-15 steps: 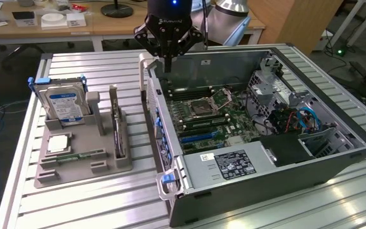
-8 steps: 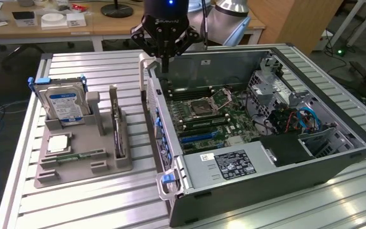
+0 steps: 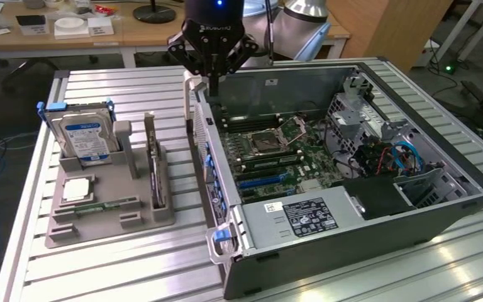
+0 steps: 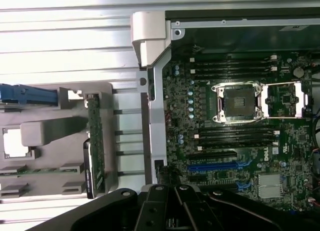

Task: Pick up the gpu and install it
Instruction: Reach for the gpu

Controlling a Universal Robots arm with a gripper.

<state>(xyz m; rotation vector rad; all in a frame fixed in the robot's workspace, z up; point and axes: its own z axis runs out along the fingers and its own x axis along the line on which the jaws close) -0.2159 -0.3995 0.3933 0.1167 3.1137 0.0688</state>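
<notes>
The exterior view showed the gripper shut, holding nothing, above one wall of the case; the wrist view showed the gpu edge-on, upright in its holder.

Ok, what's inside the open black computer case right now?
A green motherboard with an open CPU socket and empty blue slot, plus a silver power supply box hiding whatever lies beneath. The dark flat gpu stands outside in the grey holder.

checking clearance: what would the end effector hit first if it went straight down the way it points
The end effector would likely meet the computer case's rear wall or the motherboard just inside; depth unclear.
</notes>
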